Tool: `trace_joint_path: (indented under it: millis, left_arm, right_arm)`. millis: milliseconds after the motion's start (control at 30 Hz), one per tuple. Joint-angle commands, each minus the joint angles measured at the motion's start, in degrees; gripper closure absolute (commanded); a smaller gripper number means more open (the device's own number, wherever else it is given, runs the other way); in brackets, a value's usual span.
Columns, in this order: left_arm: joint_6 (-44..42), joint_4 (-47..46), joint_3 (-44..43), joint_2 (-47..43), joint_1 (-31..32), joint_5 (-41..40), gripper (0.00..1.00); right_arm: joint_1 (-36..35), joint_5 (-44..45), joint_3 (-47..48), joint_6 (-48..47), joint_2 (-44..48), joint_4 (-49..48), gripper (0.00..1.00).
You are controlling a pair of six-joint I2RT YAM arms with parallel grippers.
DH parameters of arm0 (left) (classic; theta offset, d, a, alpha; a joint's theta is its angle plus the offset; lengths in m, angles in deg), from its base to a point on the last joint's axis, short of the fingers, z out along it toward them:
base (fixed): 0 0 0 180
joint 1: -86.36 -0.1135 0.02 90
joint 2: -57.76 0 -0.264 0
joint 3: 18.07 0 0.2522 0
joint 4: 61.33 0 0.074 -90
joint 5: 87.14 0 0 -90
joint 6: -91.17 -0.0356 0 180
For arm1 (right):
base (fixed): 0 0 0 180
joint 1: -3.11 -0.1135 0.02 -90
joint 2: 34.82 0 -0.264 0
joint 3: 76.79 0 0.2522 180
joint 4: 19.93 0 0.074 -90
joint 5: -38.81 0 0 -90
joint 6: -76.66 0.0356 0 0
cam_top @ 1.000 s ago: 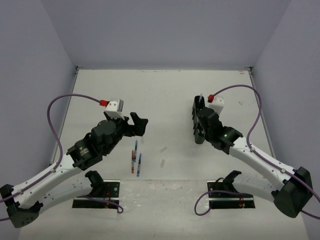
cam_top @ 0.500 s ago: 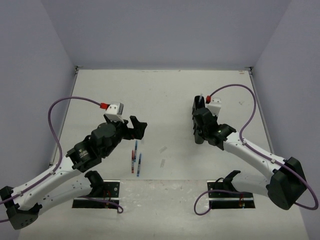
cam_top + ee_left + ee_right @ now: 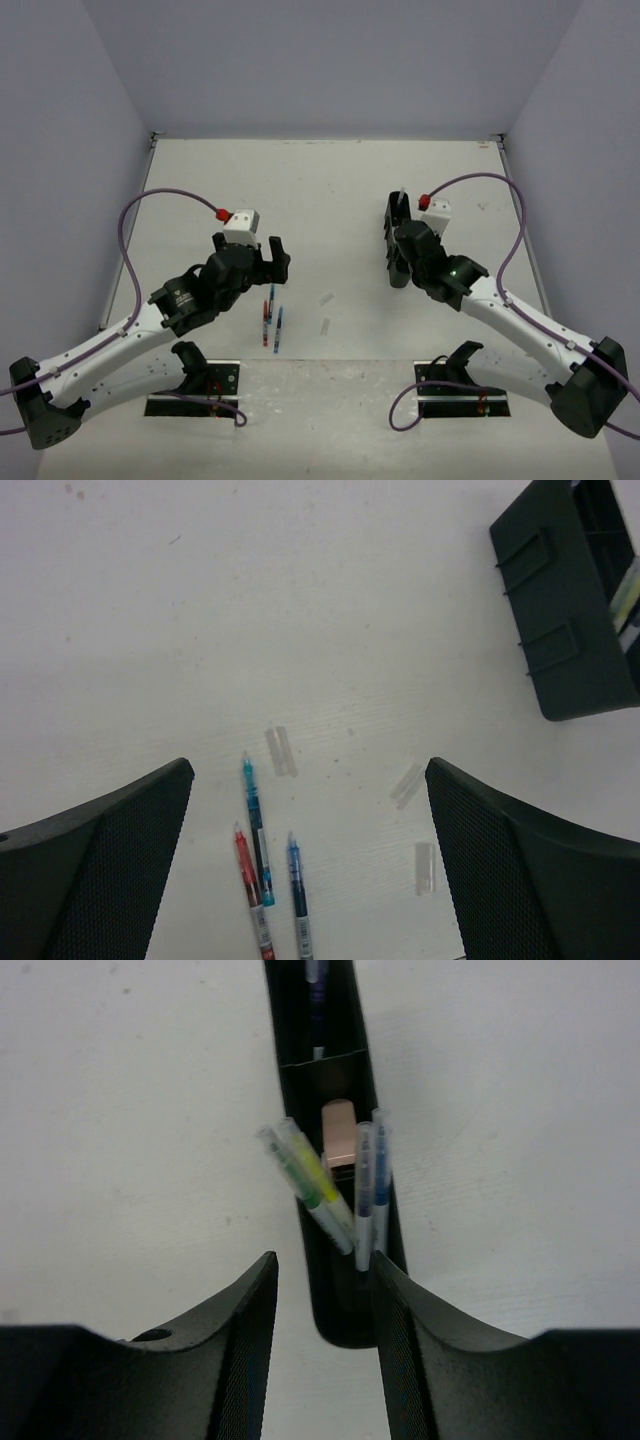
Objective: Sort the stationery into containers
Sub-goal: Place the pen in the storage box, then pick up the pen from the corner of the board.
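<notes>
Three pens [image 3: 262, 880] lie near the left end effector [image 3: 308, 775].

Three pens [image 3: 266, 322] left of tray [image 3: 392, 214]

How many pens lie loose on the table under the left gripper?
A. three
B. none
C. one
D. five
A: the left wrist view shows a teal pen, a red pen and a blue pen lying close together on the table beneath the open left gripper.
</notes>
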Motion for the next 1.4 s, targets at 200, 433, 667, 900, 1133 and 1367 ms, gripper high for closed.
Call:
trace_joint_path:
  millis: [200,433,667,900,1133,1367]
  left_arm:
    - [7.1,20.9,-13.3,2.2,0.0,-14.2,0.00]
    - [-2.9,17.7,-9.3,-7.0,0.0,-15.9,0.00]
    - [-3.1,15.0,-3.4,-9.0,0.0,-14.2,0.00]
    - [-3.2,14.5,-3.2,-10.3,0.0,-13.9,0.00]
    - [-1.7,15.3,-3.2,-13.4,0.0,-15.8,0.00]
    - [0.2,16.9,-3.7,-14.0,-0.1,-17.5,0.00]
  right_arm:
    - [-19.5,-9.5,12.6,15.4,-12.9,2.3,0.54]
    - [-31.5,-6.7,27.6,29.4,-34.5,6.8,0.56]
    - [-35.6,-11.3,38.3,34.1,-48.0,11.1,0.65]
    - [-36.5,-13.5,40.8,36.7,-53.9,12.9,0.67]
    - [-37.4,-12.8,44.5,38.4,-58.3,18.1,0.68]
    - [-37.4,-12.7,45.9,39.0,-60.9,20.2,0.70]
